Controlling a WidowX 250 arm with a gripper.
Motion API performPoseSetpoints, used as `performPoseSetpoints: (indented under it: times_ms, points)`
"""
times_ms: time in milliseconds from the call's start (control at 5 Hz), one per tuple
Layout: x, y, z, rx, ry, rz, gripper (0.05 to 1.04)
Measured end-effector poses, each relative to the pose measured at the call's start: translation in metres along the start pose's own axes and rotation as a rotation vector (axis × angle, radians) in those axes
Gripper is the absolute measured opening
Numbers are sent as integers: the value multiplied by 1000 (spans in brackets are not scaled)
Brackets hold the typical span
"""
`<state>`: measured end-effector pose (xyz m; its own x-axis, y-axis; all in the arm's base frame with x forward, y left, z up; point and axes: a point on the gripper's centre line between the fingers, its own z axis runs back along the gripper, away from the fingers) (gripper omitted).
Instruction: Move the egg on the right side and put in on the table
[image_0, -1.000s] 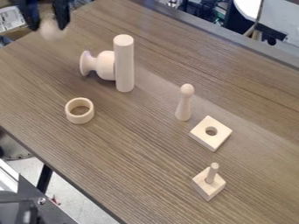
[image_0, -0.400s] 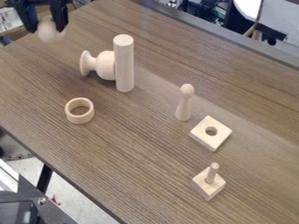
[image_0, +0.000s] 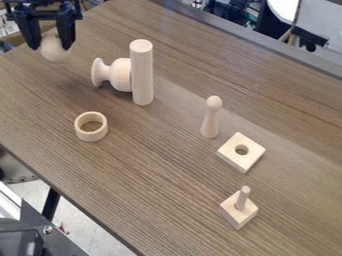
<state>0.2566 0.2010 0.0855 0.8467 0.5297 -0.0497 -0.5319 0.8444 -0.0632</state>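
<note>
Gripping the pale egg (image_0: 55, 50), the tool (image_0: 51, 46) has one black finger on each side of it. The egg is up and to the left of the tall post (image_0: 141, 75), and looks held above the bench (image_0: 153, 200). It is probably light, hard wood that won't squash. It looks smooth and round, so it might slip or roll. The best place to pinch is its fat middle, letting go slowly once it sits down.
</note>
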Motion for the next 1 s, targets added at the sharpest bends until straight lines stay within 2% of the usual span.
performPoseSetpoints:
  times_ms: [400, 600, 800, 1000]
  points:
    - [4, 4, -30, 40, 52, 7, 705]
    - [4, 5, -38, 57, 77, 15, 705]
    - [7, 5, -39, 67, 83, 17, 763]
    - [4, 4, -46, 62, 114, 22, 997]
